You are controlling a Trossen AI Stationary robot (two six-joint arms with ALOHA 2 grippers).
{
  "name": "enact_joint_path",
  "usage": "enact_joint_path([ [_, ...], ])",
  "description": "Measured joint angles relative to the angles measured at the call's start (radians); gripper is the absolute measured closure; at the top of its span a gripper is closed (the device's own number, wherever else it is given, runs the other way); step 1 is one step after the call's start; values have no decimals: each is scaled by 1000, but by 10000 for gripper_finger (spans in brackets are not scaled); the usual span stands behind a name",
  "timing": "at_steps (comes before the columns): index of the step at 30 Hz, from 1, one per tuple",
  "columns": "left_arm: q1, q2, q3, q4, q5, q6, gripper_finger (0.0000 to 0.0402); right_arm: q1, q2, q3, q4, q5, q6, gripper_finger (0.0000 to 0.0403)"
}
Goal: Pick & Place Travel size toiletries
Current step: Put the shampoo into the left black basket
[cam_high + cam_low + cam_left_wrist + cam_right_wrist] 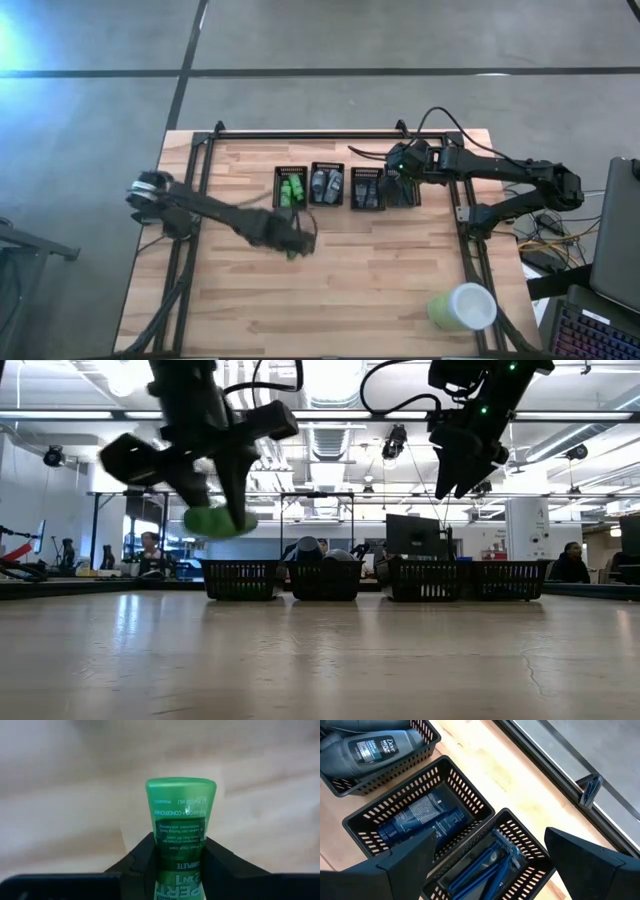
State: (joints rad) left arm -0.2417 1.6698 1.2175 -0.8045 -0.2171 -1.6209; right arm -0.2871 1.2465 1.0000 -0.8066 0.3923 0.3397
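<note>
My left gripper hangs over the table's middle, just near of the bin row, shut on a bright green tube printed "shampoo + conditioner". Four black mesh bins stand in a row toward the far edge. They hold green tubes, grey tubes, two dark blue tubes and blue razors. My right gripper is open above the two rightmost bins and touches nothing. In the low view it hangs high over the bins. My left gripper pinches the green tube between its two fingers, across the tube's body. The rounded end sticks out past the fingertips. The fingers come from above, pointing down. The tube is lifted clear of the table.
A large pale green-white cup lies near the table's near right corner. Black frame rails run along the left, far and right edges. Bare wood spreads between the bins and the near edge. People sit in the room beyond the table.
</note>
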Motion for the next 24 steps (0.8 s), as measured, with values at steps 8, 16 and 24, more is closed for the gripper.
enact_joint_path([
  [8,278,-99,-2,-60,-32,301,288,-5,0,-2,1,-1,10,35],
  [16,515,-98,-9,-15,31,527,288,-6,0,-2,0,-2,33,35],
  [24,607,-98,-48,44,91,576,289,-6,0,-2,-1,-2,59,35],
])
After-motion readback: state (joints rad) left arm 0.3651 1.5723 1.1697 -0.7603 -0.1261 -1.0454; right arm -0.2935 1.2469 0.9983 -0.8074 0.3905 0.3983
